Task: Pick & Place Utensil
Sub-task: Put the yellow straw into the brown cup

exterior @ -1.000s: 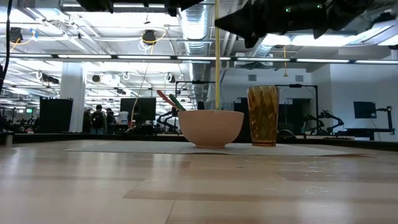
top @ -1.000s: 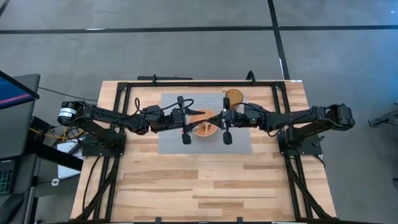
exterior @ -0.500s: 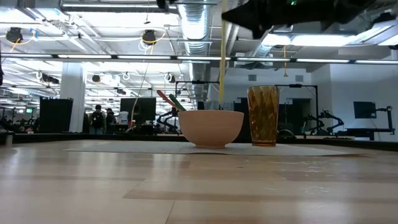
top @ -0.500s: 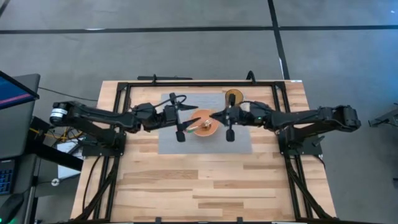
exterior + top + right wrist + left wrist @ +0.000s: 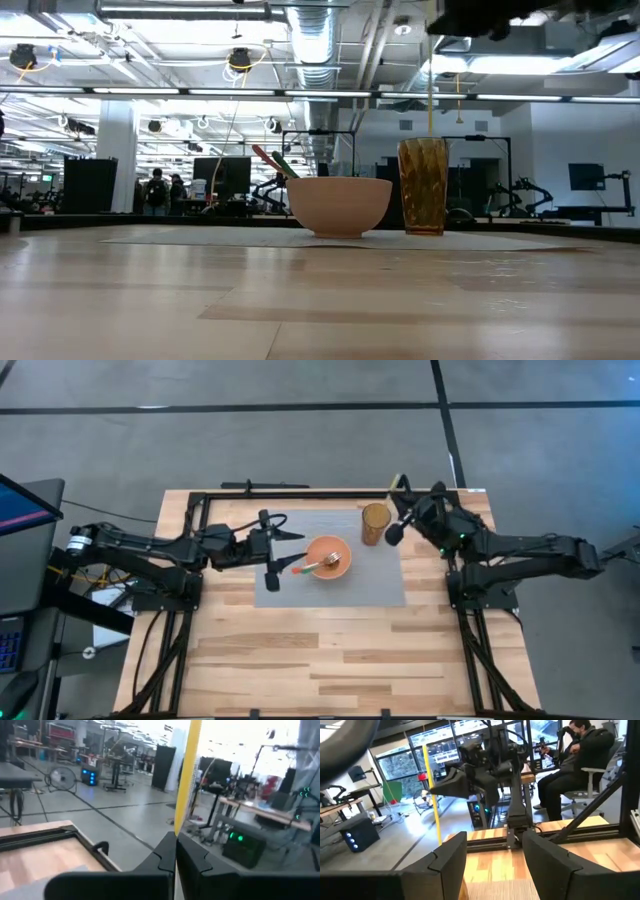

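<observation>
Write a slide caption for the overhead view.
Right end effector holds a yellow utensil above the amber cup; left end effector waits open beside the orange bowl on the grey mat.

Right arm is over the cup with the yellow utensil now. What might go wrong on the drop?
The right gripper pinches the thin yellow utensil near its middle, and it hangs long above the amber cup. If it tilts, the tip may catch the rim and miss. The cup is tall and narrow, so a sideways nudge could tip it toward the bowl. The left gripper waits open beside the bowl, clear of the cup.
</observation>
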Robot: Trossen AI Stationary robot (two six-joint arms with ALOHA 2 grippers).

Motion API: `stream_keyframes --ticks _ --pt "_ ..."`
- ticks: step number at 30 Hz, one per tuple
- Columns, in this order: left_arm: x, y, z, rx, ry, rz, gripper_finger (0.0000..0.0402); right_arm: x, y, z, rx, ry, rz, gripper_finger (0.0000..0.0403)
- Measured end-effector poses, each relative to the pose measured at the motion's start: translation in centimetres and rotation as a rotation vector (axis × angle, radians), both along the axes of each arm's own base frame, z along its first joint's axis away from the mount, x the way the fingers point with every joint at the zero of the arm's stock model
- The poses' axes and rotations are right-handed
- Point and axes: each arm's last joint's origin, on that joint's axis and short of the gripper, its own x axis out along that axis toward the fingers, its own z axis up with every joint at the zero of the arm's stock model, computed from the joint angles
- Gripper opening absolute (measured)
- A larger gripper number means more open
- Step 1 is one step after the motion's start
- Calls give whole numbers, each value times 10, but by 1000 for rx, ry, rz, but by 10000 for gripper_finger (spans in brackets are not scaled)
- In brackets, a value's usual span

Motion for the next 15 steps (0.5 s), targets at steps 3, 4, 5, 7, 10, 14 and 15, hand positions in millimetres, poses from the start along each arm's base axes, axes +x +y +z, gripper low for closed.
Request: stream_keyframes --ticks 3,4,5,7,10,14,15 --pt "2 0 -3 2 15 3 195 -2 0 -3 49 -4 6 1" --pt "2 0 -2 1 10 3 195 -1 0 -5 66 -1 9 1" --pt "2 0 -2 1 10 3 195 -1 0 -7 79 6 12 1" --pt "2 0 -3 1 12 2 195 4 0 -12 100 36 14 1" --pt "2 0 -3 -3 11 1 195 12 -1 -20 121 82 11 1" --pt "2 0 -3 -25 8 0 195 26 -4 -30 130 142 4 1" --pt "2 0 -3 -26 8 0 195 29 -5 -33 132 151 -3 1"
